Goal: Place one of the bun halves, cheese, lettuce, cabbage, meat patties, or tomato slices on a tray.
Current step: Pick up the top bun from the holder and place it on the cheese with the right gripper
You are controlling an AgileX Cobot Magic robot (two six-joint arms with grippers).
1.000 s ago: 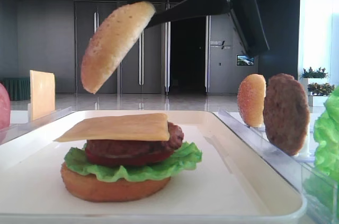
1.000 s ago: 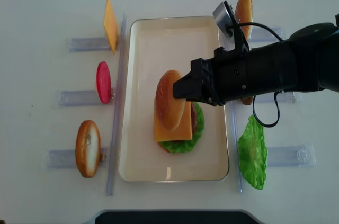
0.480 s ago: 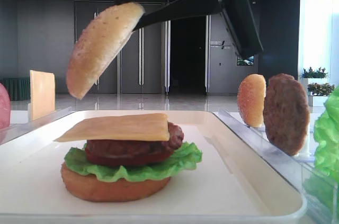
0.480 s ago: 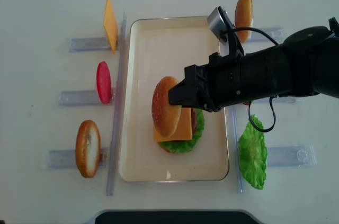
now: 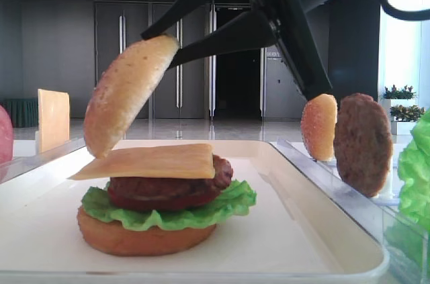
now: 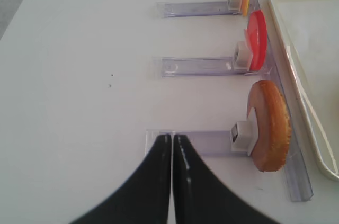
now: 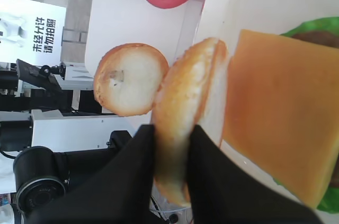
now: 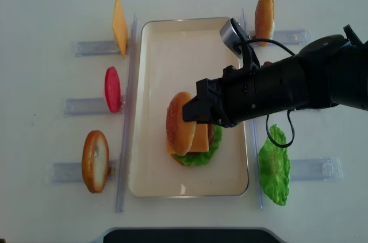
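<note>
My right gripper (image 5: 172,46) (image 8: 192,111) (image 7: 172,135) is shut on the rim of a golden-tan domed top bun (image 5: 126,95) (image 8: 179,122) (image 7: 186,102). The bun hangs steeply tilted over the left end of the burger stack on the white tray (image 8: 184,47) (image 5: 302,230). Its lower edge is right at the cheese (image 5: 151,161) (image 7: 280,118); I cannot tell if they touch. Under the cheese lie a meat patty (image 5: 223,168), dark red tomato (image 5: 154,193), lettuce (image 5: 232,205) and a bottom bun (image 5: 141,240). My left gripper (image 6: 172,138) is shut and holds nothing, over the table left of the tray.
Clear racks flank the tray. The left ones hold a cheese slice (image 8: 119,26), a tomato slice (image 8: 112,89) and a bun half (image 8: 95,161) (image 6: 270,126). On the right are another bun half (image 8: 264,11) (image 5: 318,127), a patty (image 5: 363,143) and lettuce (image 8: 275,165).
The right gripper has come down and shifted left with the bun. The bun's lower edge has dropped from well above the stack to the cheese's left edge.
</note>
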